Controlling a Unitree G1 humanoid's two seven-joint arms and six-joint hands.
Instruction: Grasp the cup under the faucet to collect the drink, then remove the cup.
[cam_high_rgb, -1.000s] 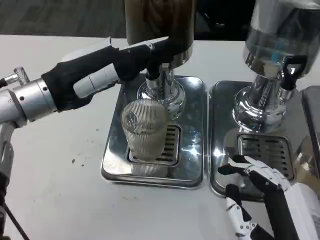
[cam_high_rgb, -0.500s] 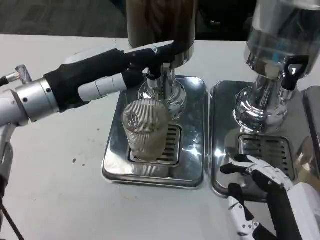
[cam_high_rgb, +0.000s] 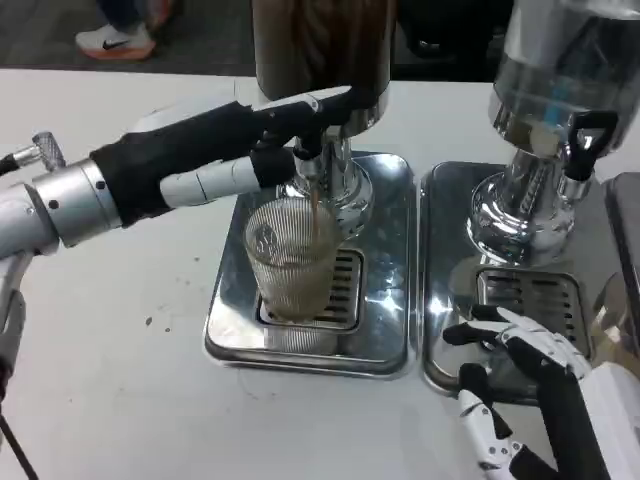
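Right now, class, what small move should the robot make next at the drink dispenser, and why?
Probably keep the left hand pressing the tap a little longer. A brown stream is falling into the ribbed cup on the drip tray, and the cup looks only partly filled. The right hand waits open by the neighbouring tray.

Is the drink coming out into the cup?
Yes. A brown stream falls from the faucet into the cup, where the left hand touches the tap.
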